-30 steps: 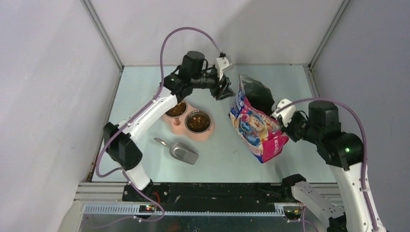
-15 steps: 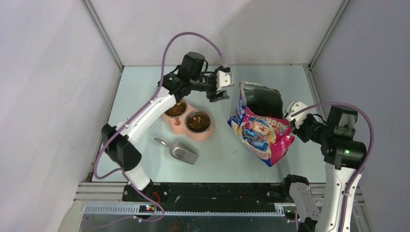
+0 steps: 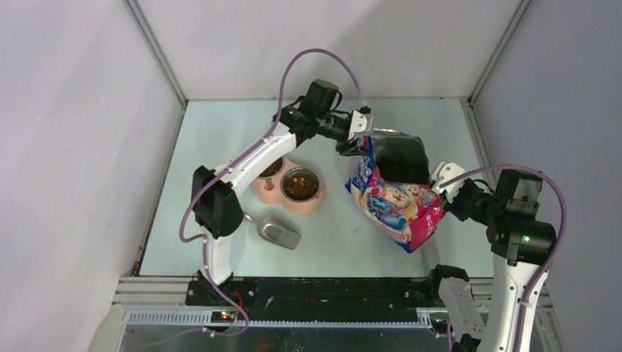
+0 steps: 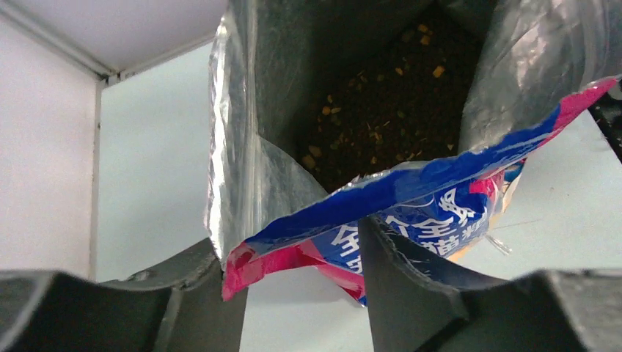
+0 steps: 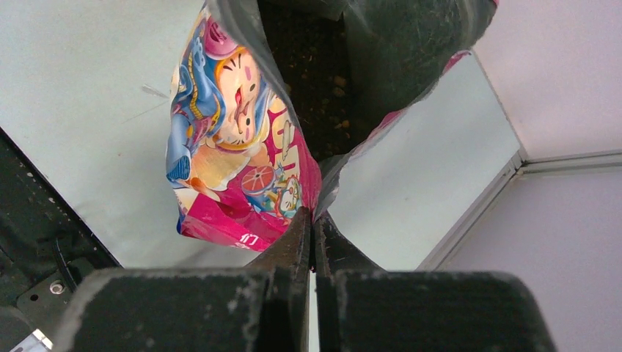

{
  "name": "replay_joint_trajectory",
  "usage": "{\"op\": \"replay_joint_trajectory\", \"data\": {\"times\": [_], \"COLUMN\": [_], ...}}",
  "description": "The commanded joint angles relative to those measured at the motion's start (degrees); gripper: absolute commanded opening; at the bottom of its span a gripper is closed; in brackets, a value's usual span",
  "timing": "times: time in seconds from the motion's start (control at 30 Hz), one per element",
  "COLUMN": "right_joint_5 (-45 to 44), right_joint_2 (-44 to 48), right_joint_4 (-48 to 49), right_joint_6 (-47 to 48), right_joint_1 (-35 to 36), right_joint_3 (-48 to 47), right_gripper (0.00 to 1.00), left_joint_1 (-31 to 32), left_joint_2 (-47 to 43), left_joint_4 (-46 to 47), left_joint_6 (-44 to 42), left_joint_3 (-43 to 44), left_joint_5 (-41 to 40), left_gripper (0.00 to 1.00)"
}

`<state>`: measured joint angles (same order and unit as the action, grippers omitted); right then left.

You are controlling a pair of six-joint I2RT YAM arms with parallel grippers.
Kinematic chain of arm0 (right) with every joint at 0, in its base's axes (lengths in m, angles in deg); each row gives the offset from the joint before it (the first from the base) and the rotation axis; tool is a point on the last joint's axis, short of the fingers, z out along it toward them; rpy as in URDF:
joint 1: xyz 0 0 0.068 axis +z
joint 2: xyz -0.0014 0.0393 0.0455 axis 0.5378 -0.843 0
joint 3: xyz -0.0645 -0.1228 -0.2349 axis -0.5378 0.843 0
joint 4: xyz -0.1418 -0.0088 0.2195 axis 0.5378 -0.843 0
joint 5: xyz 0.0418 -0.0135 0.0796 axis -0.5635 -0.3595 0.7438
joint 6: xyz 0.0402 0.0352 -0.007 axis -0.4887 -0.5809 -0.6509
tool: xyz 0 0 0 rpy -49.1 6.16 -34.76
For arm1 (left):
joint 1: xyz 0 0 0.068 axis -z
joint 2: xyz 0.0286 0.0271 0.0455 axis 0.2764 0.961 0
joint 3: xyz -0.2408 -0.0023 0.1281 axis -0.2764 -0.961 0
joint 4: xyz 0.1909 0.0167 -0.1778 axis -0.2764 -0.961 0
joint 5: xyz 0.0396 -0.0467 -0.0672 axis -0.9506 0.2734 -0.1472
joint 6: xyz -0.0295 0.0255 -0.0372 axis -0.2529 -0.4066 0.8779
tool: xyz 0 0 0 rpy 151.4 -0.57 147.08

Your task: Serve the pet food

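Observation:
The pet food, dark-brown kibble, lies inside the open blue-pink bag (image 3: pixel 396 202) and shows in the left wrist view (image 4: pixel 381 110) and in the right wrist view (image 5: pixel 317 70). More kibble fills both cups of the pink double bowl (image 3: pixel 273 192). My left gripper (image 3: pixel 353 147) is at the bag's top left corner. In its own view it is open (image 4: pixel 293 293), with the bag's rim (image 4: pixel 411 183) lying between the two fingers. My right gripper (image 3: pixel 442 181) is shut on the bag's right edge (image 5: pixel 314 227), holding the bag upright and open.
A grey metal scoop (image 3: pixel 275 229) lies on the table in front of the bowl. The left arm reaches over the bowl. White walls close the table on the left, back and right.
My left gripper has moved slightly right, from just left of the bag to the bag's open top corner. My right arm drew back slightly to the right and the bag's mouth turned more upward.

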<state>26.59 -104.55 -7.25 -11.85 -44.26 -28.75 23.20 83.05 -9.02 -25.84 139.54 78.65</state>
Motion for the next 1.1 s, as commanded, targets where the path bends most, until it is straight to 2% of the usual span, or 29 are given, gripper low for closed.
{"op": "replay_joint_trajectory", "data": {"times": [0.0,0.07,0.1,0.13,0.17,0.23,0.37,0.6,0.7,0.8,0.9,1.0,1.07], "right_joint_5": [1.63,1.12,1.02,1.05,1.14,1.39,4.45,17.74,20.60,19.67,17.59,13.70,10.48], "right_joint_2": [1.35,1.16,1.08,0.58,0.31,-0.34,-2.23,-11.50,-14.64,-14.51,-12.45,-11.74,-11.96], "right_joint_4": [4.79,4.84,5.09,5.25,5.79,7.55,8.76,2.52,1.30,1.13,4.36,5.81,5.76], "right_joint_6": [2.35,3.30,3.65,4.41,4.97,6.22,9.56,16.17,16.50,15.70,8.19,6.38,6.70], "right_joint_1": [0.12,0.01,-0.12,-0.22,-0.44,-1.05,-4.59,-19.58,-20.85,-17.32,-11.03,-5.49,-1.31], "right_joint_3": [-0.36,0.60,1.05,1.15,1.23,1.21,-1.17,-8.28,-10.88,-9.87,-7.84,-5.24,-4.15], "right_gripper": [0.00,0.00,0.00,0.00,0.00,0.00,0.00,0.00,0.00,0.00,0.00,0.00,0.09], "left_joint_1": [2.07,2.10,2.05,1.97,1.80,1.12,-1.50,-6.93,-7.07,-6.70,-6.60,-6.29,-5.90], "left_joint_2": [0.02,-0.27,-0.84,-1.14,-2.20,-4.41,-10.24,-22.24,-25.23,-28.82,-32.21,-34.11,-35.13], "left_joint_4": [-4.06,-5.09,-5.41,-6.03,-6.15,-4.35,0.43,6.07,5.78,5.52,5.63,7.11,7.21], "left_joint_6": [-6.87,-6.84,-6.89,-7.23,-7.25,-5.47,3.30,14.48,19.31,22.35,24.87,27.57,27.89], "left_joint_3": [0.93,0.91,0.68,0.45,-0.40,-3.04,-8.47,-19.30,-22.55,-25.31,-28.93,-32.98,-34.57], "left_joint_5": [7.72,8.06,8.08,8.01,7.88,7.73,5.64,4.26,6.34,9.13,11.42,12.48,11.98], "left_gripper": [0.48,0.34,0.22,0.16,0.06,0.01,0.00,0.00,0.00,0.00,0.00,0.00,0.00]}}
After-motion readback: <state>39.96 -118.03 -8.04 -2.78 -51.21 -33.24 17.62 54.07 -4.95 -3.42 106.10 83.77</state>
